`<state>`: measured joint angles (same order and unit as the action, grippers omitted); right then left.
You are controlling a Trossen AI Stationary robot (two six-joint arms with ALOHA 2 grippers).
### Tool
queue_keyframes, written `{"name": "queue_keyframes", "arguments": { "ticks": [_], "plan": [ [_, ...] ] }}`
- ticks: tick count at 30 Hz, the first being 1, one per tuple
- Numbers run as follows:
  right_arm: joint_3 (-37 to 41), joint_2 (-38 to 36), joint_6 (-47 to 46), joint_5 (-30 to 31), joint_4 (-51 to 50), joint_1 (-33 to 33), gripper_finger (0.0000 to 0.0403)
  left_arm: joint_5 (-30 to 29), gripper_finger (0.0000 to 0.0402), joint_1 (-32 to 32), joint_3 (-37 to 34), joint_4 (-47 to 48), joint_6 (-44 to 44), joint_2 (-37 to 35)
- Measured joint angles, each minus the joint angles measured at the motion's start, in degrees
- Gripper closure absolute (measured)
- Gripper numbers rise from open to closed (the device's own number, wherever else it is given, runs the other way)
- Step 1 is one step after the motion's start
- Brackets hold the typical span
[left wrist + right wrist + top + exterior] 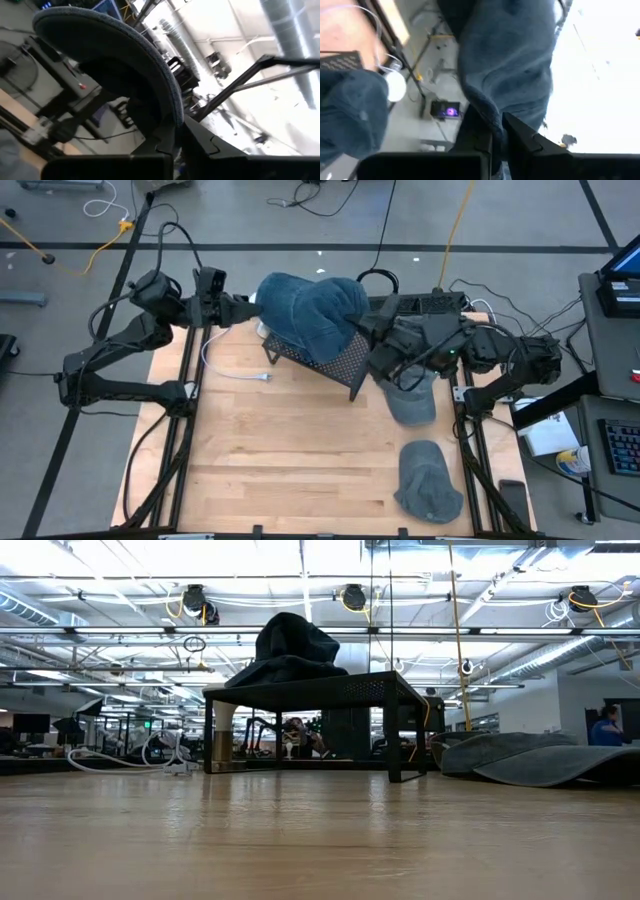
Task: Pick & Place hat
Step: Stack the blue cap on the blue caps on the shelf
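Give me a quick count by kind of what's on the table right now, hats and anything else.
Hats: 3, a blue hat on the rack, a grey hat beside the rack, another grey hat at the table's near right
Black mesh rack: 1
White cable: 1
Total of these: 5

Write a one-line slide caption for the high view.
Both arms hold a blue hat over a black stand; two more hats lie nearby.
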<state>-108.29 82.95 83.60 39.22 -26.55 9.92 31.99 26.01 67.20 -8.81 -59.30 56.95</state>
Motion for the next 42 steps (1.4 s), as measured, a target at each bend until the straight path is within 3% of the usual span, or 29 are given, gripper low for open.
{"name": "queue_keyframes", "arguments": {
  "ticks": [8,13,18,22,33,42],
  "plan": [
    [0.0,-1.08,2.75,4.57,4.87,1.68,0.0386,0.17,0.0301,0.18,0.02,7.35,26.89,0.0],
    [-0.02,-2.77,3.06,4.66,6.55,2.63,0.0386,-2.8,0.0261,0.18,0.02,17.75,37.16,0.01],
    [-0.02,-4.85,3.14,5.95,7.11,3.22,0.0386,-7.61,0.0215,0.18,0.02,31.8,39.8,0.04],
    [-0.02,-5.61,3.99,6.16,7.0,3.22,0.0386,-8.04,0.0187,0.16,0.02,38.78,39.61,0.04],
    [-0.02,-6.09,6.54,5.4,6.91,1.56,0.0386,-8.04,0.017,-2.18,0.02,38.43,37.64,0.04],
    [-0.04,-4.14,7.33,-10.92,7.87,-9.86,0.0386,-6.49,0.019,-3.27,0.02,38.21,37.89,0.04]
  ]
}}
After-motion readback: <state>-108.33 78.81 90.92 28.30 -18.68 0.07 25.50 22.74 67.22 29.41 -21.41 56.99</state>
